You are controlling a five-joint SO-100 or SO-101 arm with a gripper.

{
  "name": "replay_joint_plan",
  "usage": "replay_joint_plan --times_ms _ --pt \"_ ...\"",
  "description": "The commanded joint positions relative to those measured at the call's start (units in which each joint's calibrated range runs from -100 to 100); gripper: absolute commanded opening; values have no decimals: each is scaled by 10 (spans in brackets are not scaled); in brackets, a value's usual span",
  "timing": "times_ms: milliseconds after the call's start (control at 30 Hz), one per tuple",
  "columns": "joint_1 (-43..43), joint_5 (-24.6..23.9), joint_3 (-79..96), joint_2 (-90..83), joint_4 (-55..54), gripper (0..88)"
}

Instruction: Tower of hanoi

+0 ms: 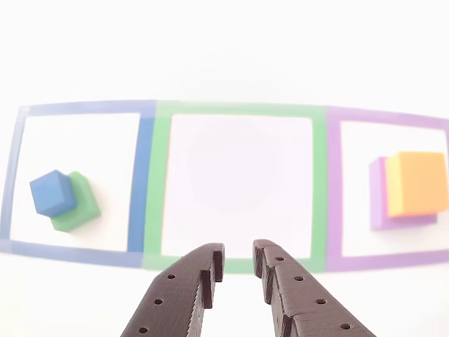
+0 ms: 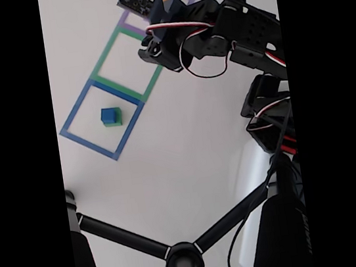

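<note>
White tabletop [image 1: 238, 56], three taped square outlines; end effector [image 1: 238, 256] slightly spread, empty, above green outline [image 1: 238, 109].

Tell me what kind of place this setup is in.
Probably a hobbyist or lab bench for robot practice. A plain white table carries three taped square outlines, blue, green and purple. Small blocks sit inside the blue and purple ones, and a black tripod stands beside the arm.
</note>
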Motion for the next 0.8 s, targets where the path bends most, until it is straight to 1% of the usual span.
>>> replay_joint_plan --times_ms 0,200,333,533,700,767 --pt "36 6 -127 -20 127 1" --pt "98 6 -270 -20 281 2" --pt "168 6 -329 -23 344 14" --pt "262 6 -330 -35 353 48" --pt "302 6 -308 -44 339 67" --pt "308 6 -291 -52 331 96"
